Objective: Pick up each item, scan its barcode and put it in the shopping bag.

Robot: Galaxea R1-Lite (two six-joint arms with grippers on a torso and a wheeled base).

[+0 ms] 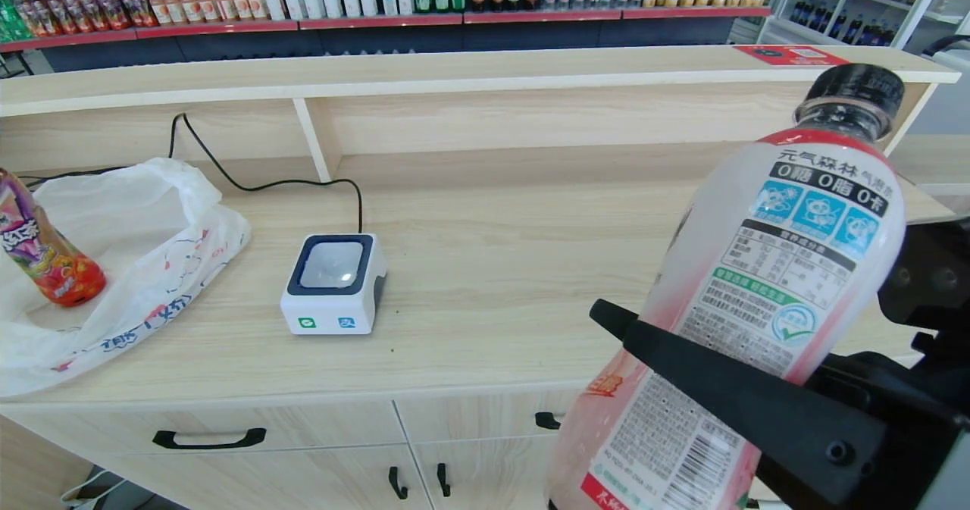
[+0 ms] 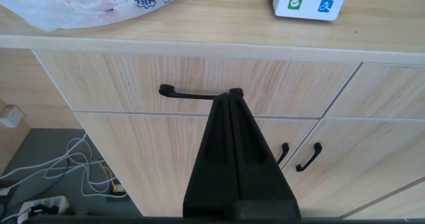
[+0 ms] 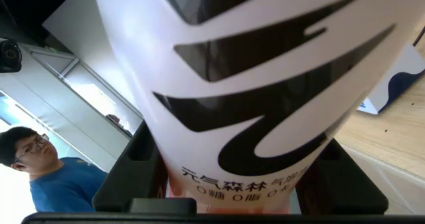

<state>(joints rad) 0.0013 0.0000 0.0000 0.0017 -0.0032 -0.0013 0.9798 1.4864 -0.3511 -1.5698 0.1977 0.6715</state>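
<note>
Jaws of the right gripper [image 1: 671,343] clamp a pink bottle [image 1: 788,267] raised near the counter's [image 1: 492,283] right side, apparently awaiting the scanner [image 1: 333,279]. A second bottle [image 1: 45,256] already lies in the shopping bag [image 1: 151,267]. Jaws of the left gripper [image 2: 229,98] sit closed, empty.

bottle [image 1: 765,283] base cropped, bag [image 1: 151,214] edge cropped

Head camera overlooks the counter [image 1: 515,267]; left wrist camera shares the scanner [image 1: 333,283].

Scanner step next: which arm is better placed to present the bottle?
Right. The right gripper holds the pink bottle raised over the counter, right of the scanner, barcode visible. The left gripper is shut, empty, low before the drawers.
</note>
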